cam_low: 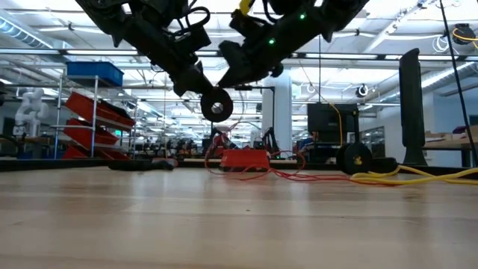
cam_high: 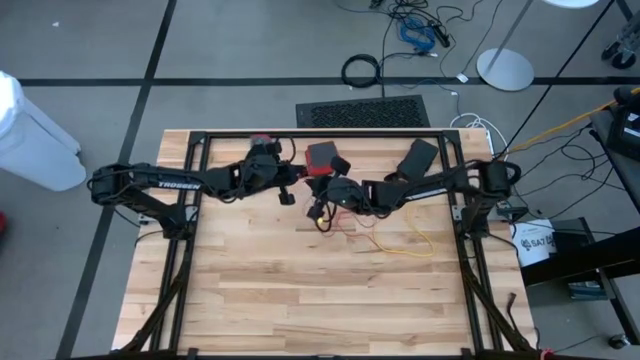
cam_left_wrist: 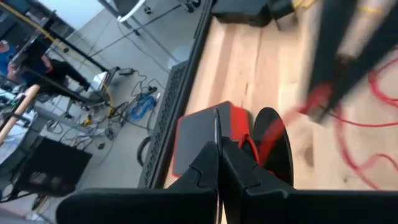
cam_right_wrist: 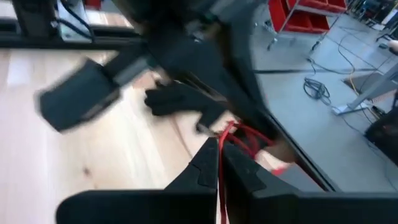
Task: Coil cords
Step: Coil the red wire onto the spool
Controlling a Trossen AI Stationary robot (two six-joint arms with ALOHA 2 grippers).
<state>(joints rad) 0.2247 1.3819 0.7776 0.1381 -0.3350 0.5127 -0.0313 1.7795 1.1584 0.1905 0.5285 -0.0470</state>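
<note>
My left gripper (cam_high: 288, 195) hangs above the far middle of the table, shut on a black round reel (cam_low: 216, 107). Close to its right, my right gripper (cam_high: 322, 208) is shut on a thin red cord (cam_right_wrist: 231, 132). More red cord (cam_low: 287, 173) lies slack on the table below, beside a red box (cam_high: 322, 157). The yellow cord (cam_high: 412, 245) lies loose on the wood to the right. No short black cord can be made out. My left gripper pinches a thin disc edge of the reel (cam_left_wrist: 216, 124) between its two fingers, slanting down from the table's left. The reel's other disc (cam_left_wrist: 273, 146), with red cord beside it, shows just past the fingers. The reel hangs clear of the table. My right gripper pinches the red cord (cam_right_wrist: 221, 142) between its two fingers, slanting down from the table's right. The cord is lifted clear at the fingers. It loops on ahead of them toward the left gripper.
A black glove (cam_right_wrist: 180, 99) and flat black items (cam_high: 415, 155) lie near the far edge. The black frame rail (cam_high: 320, 133) runs along that edge. A thick black cable ring (cam_high: 361, 70) lies on the floor beyond. Bare wood fills the near half (cam_high: 320, 300).
</note>
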